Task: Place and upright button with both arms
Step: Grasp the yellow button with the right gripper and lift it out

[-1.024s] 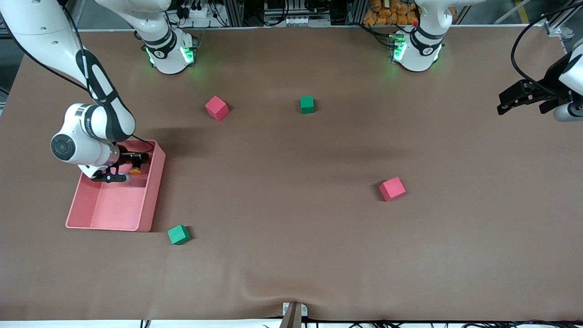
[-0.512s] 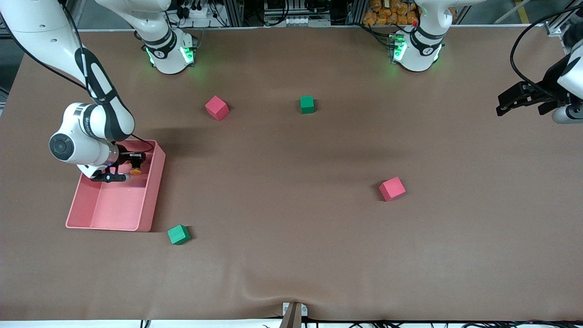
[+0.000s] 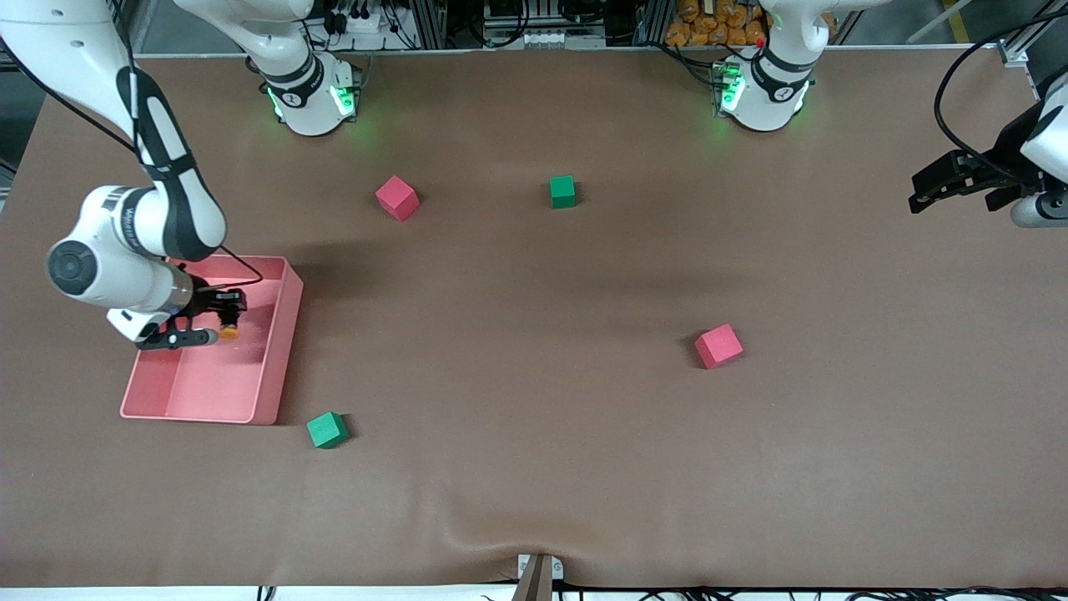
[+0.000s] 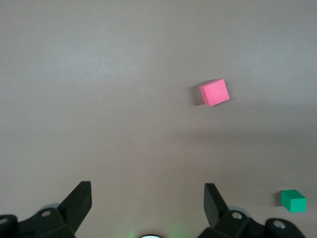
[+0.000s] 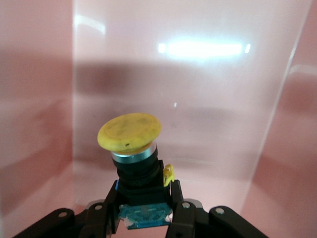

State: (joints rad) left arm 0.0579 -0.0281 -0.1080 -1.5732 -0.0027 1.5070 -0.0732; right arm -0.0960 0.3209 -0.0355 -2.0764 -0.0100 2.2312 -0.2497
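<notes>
Right jaws clamp button body, over bin.

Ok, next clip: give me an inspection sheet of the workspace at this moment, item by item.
Surface: brown table, one small wrinkle at the edge nearest the front camera.
Job's things: button held over the pink bin, its body clamped, yellow cap free.
Clutter: two red cubes and two green cubes, loose and apart.
Grippers: right gripper shut on the button, inside the bin; left gripper open, holding nothing, waiting over the left arm's end of the table.
Cables: black cable looping to the left arm's wrist.
Surroundings: equipment and aluminium framing past the arm bases.
</notes>
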